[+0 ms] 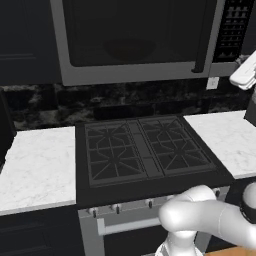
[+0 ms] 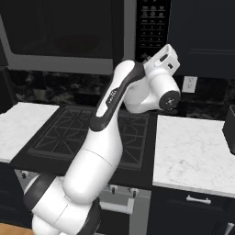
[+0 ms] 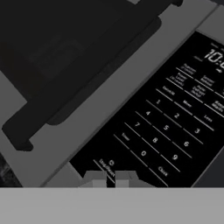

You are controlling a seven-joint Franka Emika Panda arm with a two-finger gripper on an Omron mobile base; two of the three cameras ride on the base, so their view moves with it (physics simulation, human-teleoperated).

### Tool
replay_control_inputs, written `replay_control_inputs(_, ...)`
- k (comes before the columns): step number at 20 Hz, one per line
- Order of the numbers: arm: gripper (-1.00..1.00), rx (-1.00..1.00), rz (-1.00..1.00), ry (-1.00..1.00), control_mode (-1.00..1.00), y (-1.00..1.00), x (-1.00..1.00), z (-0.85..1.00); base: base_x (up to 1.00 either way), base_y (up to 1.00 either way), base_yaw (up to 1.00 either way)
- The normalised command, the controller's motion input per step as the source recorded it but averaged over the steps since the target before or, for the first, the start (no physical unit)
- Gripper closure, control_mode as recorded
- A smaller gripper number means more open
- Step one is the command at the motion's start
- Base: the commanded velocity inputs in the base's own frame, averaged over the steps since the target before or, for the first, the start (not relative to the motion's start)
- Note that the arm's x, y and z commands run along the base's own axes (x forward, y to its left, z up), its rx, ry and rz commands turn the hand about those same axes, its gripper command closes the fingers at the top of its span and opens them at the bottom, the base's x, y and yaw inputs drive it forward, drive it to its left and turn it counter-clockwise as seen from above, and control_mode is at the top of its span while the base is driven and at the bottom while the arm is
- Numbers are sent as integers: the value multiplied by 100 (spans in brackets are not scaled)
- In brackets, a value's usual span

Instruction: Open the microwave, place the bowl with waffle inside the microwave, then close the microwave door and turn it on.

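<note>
The microwave (image 1: 135,75) hangs above the stove with its door (image 1: 135,32) closed; the dark handle (image 1: 202,35) runs down the door's right edge. Behind the dark glass a dim bowl (image 1: 129,49) shape shows; the waffle cannot be made out. My gripper (image 3: 109,179) is shut, its two tips close together just in front of the lower left corner of the black button panel (image 3: 175,118), by the stop key. In the right base view the white hand (image 2: 161,59) points up at the panel (image 2: 150,25). The handle (image 3: 87,74) crosses the hand view diagonally.
A black gas stove (image 1: 145,150) lies below, between white marble counters at the left (image 1: 35,170) and right (image 2: 193,151). A wall outlet (image 2: 188,84) sits behind the right counter, and a dark object (image 2: 229,128) stands at its far right edge.
</note>
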Motion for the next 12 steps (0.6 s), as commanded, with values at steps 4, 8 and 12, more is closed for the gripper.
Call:
replay_control_inputs(4,100,-2,0,0,-100,-27,33,-5,0,0,0)
replay_control_inputs(8,100,-4,-3,0,-100,-3,0,0,0,0,0)
replay_control_inputs(12,100,-4,-6,0,-100,0,0,0,0,0,0)
